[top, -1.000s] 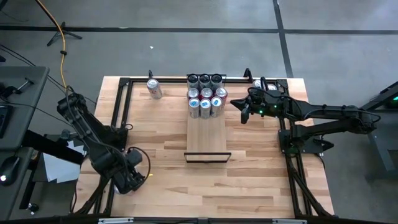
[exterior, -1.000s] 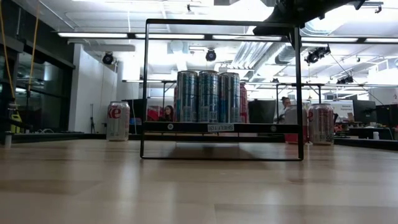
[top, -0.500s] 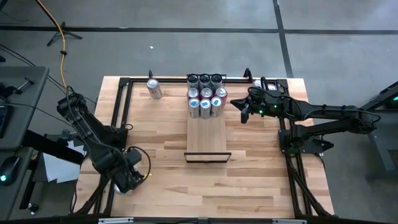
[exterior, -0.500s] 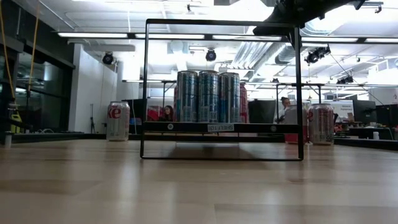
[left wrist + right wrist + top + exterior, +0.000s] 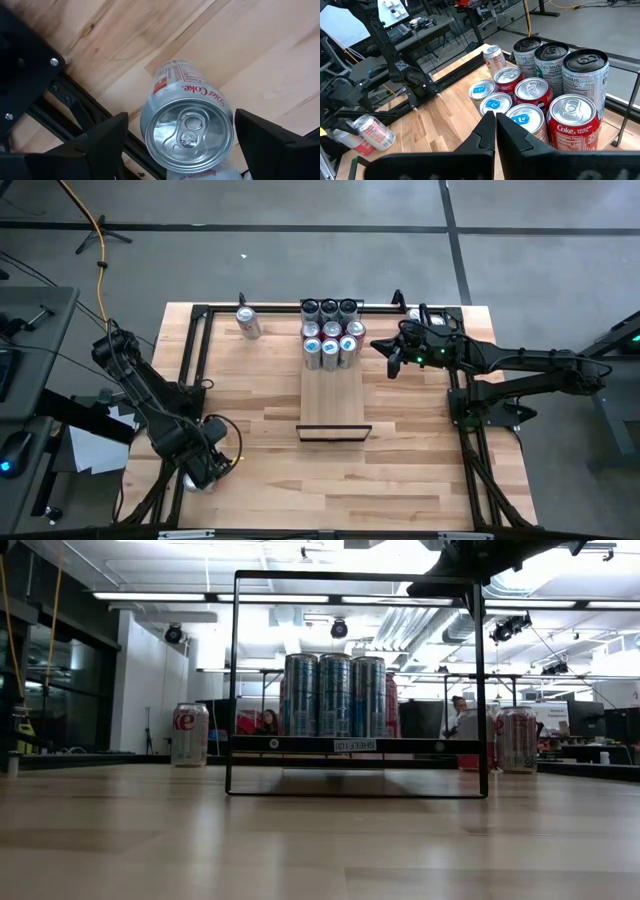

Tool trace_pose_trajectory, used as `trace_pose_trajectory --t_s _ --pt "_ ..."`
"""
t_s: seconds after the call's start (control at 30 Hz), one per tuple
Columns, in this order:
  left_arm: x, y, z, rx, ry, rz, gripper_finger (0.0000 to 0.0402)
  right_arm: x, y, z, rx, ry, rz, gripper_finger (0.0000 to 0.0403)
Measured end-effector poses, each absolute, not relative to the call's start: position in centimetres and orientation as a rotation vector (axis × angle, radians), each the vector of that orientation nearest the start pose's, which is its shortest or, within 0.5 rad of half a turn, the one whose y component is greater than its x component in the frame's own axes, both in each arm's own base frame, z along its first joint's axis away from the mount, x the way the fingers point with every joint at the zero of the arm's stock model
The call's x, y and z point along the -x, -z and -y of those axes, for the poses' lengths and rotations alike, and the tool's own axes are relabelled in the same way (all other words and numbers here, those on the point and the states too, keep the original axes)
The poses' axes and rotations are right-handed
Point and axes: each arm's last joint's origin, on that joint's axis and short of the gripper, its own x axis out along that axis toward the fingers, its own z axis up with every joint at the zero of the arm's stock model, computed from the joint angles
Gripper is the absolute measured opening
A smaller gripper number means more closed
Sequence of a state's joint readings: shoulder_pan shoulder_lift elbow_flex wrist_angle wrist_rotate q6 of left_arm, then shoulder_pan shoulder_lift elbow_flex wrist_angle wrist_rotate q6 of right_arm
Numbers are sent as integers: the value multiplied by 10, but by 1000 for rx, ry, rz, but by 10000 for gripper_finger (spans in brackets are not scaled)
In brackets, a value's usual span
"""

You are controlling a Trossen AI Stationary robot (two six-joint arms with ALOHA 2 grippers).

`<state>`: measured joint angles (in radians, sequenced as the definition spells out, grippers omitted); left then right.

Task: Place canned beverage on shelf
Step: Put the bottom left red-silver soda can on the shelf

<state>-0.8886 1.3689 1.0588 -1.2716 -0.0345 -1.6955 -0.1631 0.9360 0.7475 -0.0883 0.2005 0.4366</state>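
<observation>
Diet Coke can (image 5: 187,122), a silver aluminium cylinder with red lettering and a pull-tab lid, sits between the left gripper's (image 5: 205,470) two dark fingers (image 5: 97,145) at the near left corner of the table. The jaws stand wide on either side of it, and whether they press the can cannot be told. In the left wrist view its lid faces the camera and its body slants away over the butcher-block tabletop (image 5: 400,450), beside the black metal rail frame (image 5: 75,107). A second can shows just under it.

The long pale wooden shelf (image 5: 335,395) lies along the table's middle, its far end holding a cluster of upright cans (image 5: 332,332): tall Celsius ones at the back, red and blue-topped ones in front. One lone can (image 5: 248,322) stands to its far left.

The right gripper (image 5: 392,360) hovers just right of the cluster, jaws closed and empty.
</observation>
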Motion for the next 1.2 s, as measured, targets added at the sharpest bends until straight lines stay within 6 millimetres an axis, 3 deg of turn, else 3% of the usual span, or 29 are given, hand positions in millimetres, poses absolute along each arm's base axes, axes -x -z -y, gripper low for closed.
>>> trace_pose_trajectory --t_s 0.37,0.6,0.97,1.2 --pt "-136 -248 171 652 -628 -1541 310 -204 -303 39 -424 416 -195 0" --pt "-133 -226 170 684 -642 -1607 310 -204 -303 39 -431 417 -193 0" --pt "-132 -219 169 672 -633 -1607 310 -204 -303 39 -431 417 -193 0" --pt "-135 -219 166 620 -639 -1486 310 -204 -303 40 -430 426 -191 0"
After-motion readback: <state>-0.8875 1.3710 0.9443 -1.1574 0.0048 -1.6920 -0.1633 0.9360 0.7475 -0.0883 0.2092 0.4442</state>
